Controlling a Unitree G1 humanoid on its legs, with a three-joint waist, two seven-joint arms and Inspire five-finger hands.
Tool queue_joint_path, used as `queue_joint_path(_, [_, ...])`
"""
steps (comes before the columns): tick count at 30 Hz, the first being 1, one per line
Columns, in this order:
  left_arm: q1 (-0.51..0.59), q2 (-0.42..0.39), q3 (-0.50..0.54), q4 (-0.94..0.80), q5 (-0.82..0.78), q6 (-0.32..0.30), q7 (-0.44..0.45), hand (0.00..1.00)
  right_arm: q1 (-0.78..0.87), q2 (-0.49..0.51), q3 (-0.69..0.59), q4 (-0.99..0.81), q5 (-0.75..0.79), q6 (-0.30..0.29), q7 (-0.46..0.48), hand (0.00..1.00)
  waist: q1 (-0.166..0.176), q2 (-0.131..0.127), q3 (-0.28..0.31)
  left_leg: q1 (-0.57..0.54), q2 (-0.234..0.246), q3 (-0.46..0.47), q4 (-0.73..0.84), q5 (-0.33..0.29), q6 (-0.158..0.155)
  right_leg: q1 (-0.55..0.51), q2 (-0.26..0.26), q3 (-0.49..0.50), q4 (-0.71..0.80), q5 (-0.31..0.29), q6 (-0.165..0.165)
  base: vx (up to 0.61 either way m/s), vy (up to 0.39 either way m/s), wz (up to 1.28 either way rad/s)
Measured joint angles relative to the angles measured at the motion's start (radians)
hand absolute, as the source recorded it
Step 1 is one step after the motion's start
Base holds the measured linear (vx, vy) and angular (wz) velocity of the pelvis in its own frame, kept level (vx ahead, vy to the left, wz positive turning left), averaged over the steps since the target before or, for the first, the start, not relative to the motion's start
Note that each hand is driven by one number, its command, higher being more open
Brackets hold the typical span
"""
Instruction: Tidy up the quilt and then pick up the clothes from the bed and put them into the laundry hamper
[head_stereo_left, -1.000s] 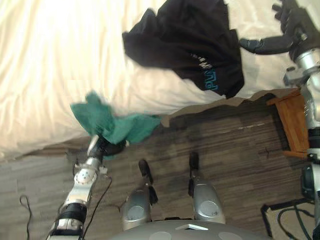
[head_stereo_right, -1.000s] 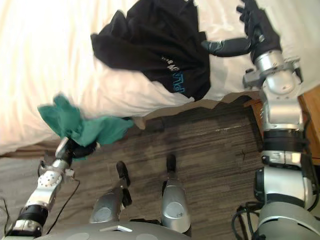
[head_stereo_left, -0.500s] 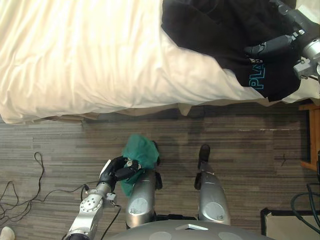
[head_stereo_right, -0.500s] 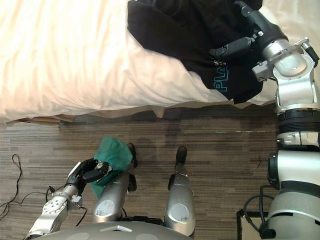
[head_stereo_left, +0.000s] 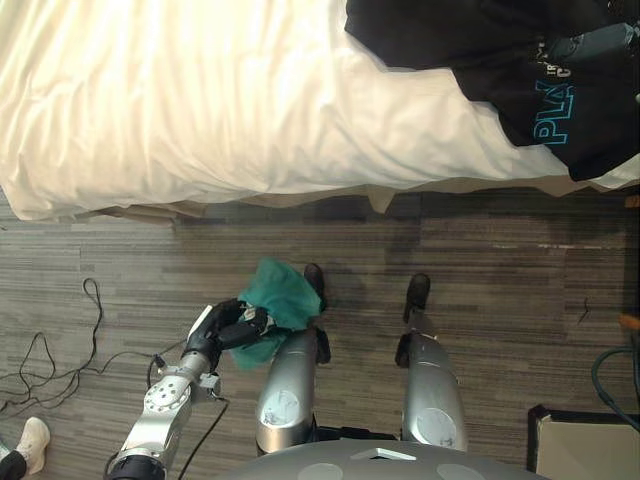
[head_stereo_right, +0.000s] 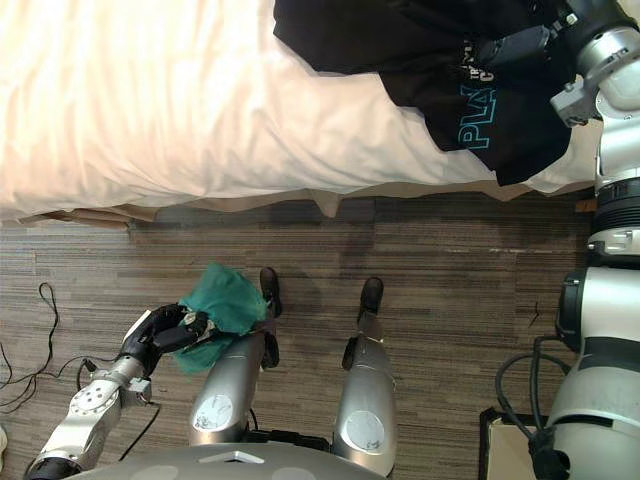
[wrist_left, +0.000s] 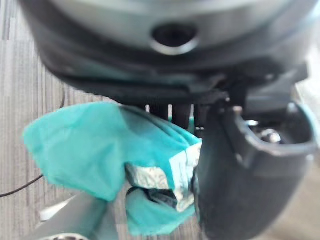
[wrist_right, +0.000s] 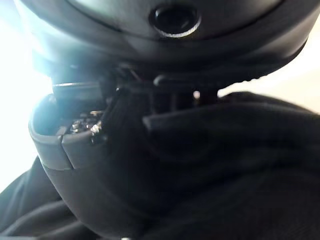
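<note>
Progress seems partial: the cream quilt (head_stereo_left: 200, 100) lies flat, our left robot hand (head_stereo_left: 215, 326) clutches a crumpled teal garment (head_stereo_left: 280, 298) near left, and our right robot hand (head_stereo_right: 520, 45) meets the black printed top (head_stereo_right: 380, 40) far right, grip we cannot tell; hamper awaits.

Turquoise block lettering (head_stereo_right: 472, 118) on the black garment (head_stereo_right: 380, 50), cut off by folds, no whole word readable
</note>
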Motion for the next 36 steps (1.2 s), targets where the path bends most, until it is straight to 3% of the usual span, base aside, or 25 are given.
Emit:
queue_joint_path(3, [0.003,-0.003,0.023,-0.009,-0.001,-0.002,-0.005,0.00,0.086,0.011,-0.029,0.025,0.171,-0.030,-0.018,0.00,0.002,-0.001,0.000,0.029,0.002,0.000,0.001,0.000,0.000,0.030,-0.001,-0.017,0.000,0.001,0.000,0.04,-0.011,0.04])
queue_joint_path(6, [0.040,-0.033,0.082,-0.100,-0.067,0.000,-0.023,0.00,0.295,0.094,-0.179,-0.039,0.335,-0.079,-0.021,0.00,-0.001,-0.007,-0.004,0.091,0.003,0.003,0.000,-0.004,-0.006,0.094,-0.004,-0.052,-0.002,-0.002,-0.003,0.05,-0.017,0.03])
queue_joint_path(9, [0.094,-0.064,0.133,-0.179,-0.147,0.004,-0.054,0.00,0.611,0.291,-0.333,-0.219,0.477,-0.103,-0.030,0.00,-0.018,-0.038,-0.072,0.113,0.007,0.002,0.000,-0.020,-0.016,0.135,0.002,-0.085,-0.029,-0.013,-0.014,0.04,-0.012,0.06])
queue_joint_path(13, [0.102,-0.130,0.150,-0.185,-0.157,0.060,-0.064,0.00,0.974,0.581,-0.351,-0.439,0.396,-0.101,-0.081,0.00,-0.056,-0.088,-0.144,0.170,0.018,0.000,-0.001,-0.035,-0.020,0.223,0.018,-0.108,-0.080,-0.012,-0.011,0.05,-0.028,0.07])
queue_joint_path(17, [0.133,-0.220,0.137,-0.185,-0.153,0.089,-0.068,0.00,1.269,0.765,-0.299,-0.569,0.324,-0.101,-0.062,0.00,-0.086,-0.120,-0.245,0.219,0.022,-0.004,-0.004,-0.054,-0.020,0.298,0.026,-0.128,-0.122,-0.013,-0.011,0.06,-0.014,0.08])
queue_joint_path(21, [0.117,-0.226,0.102,-0.176,-0.163,0.090,-0.078,0.00,1.340,0.814,-0.230,-0.567,0.327,-0.102,-0.069,0.00,-0.089,-0.129,-0.272,0.266,0.023,0.002,-0.004,-0.060,-0.022,0.346,0.025,-0.139,-0.125,-0.013,-0.011,0.00,0.002,-0.01])
queue_joint_path(26, [0.116,-0.242,0.057,-0.041,-0.271,0.077,-0.063,0.00,1.368,0.925,-0.135,-0.443,0.387,-0.121,-0.155,0.00,-0.085,-0.122,-0.329,0.319,0.035,0.031,-0.005,-0.073,-0.027,0.389,0.021,-0.148,-0.127,-0.012,-0.008,0.00,-0.007,-0.10])
queue_joint_path(32, [0.245,-0.306,0.017,0.020,-0.357,0.012,-0.036,0.00,1.523,0.951,-0.120,-0.404,0.445,-0.134,-0.072,0.00,-0.082,-0.115,-0.342,0.352,0.026,0.034,-0.005,-0.091,-0.032,0.422,0.020,-0.144,-0.132,-0.019,-0.003,0.00,0.000,0.01])
queue_joint_path(33, [0.280,-0.319,-0.001,0.037,-0.386,-0.015,-0.033,0.00,1.572,0.951,-0.116,-0.404,0.443,-0.144,-0.028,0.00,-0.085,-0.115,-0.343,0.357,0.024,0.035,-0.005,-0.101,-0.024,0.437,0.017,-0.156,-0.131,-0.028,0.005,0.01,0.019,0.34])
queue_joint_path(35, [0.284,-0.335,-0.008,0.042,-0.399,-0.062,-0.031,0.00,1.607,0.947,-0.115,-0.418,0.442,-0.191,0.014,0.00,-0.089,-0.118,-0.350,0.348,0.034,0.133,-0.004,-0.130,0.012,0.454,0.003,-0.213,-0.127,-0.032,0.010,0.02,0.041,0.83])
queue_joint_path(36, [0.269,-0.336,-0.014,0.042,-0.399,-0.091,-0.031,0.00,1.614,0.950,-0.111,-0.418,0.437,-0.206,0.027,0.00,-0.097,-0.139,-0.355,0.335,0.034,0.237,0.005,-0.180,0.071,0.469,-0.025,-0.282,-0.127,-0.036,0.011,0.03,0.130,1.72])
